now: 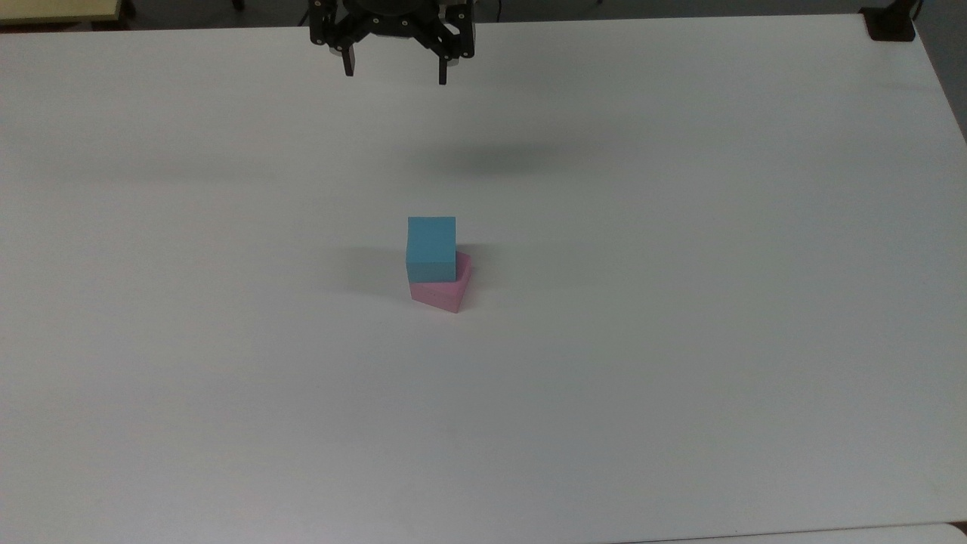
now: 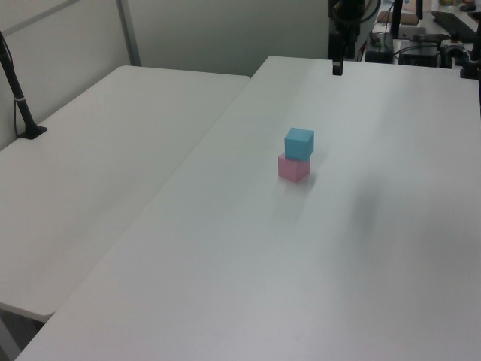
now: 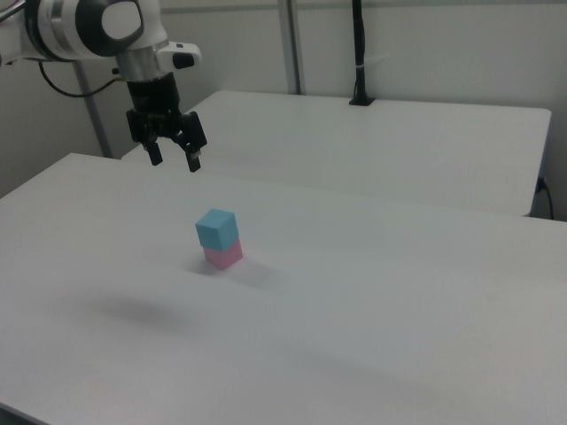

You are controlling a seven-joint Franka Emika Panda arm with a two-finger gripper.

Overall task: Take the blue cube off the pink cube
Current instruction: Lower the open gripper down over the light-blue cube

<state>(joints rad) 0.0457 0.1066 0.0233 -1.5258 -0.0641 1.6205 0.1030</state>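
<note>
My claw hangs released, jaws spread, high above the surface. The blue cube sits atop the pink cube, twisted slightly askew, well below and toward the top view's bottom from the claw.

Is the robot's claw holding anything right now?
No. The open black two-finger gripper hangs empty above the white table, apart from the small light-blue cube on the pale-pink cube.
</note>
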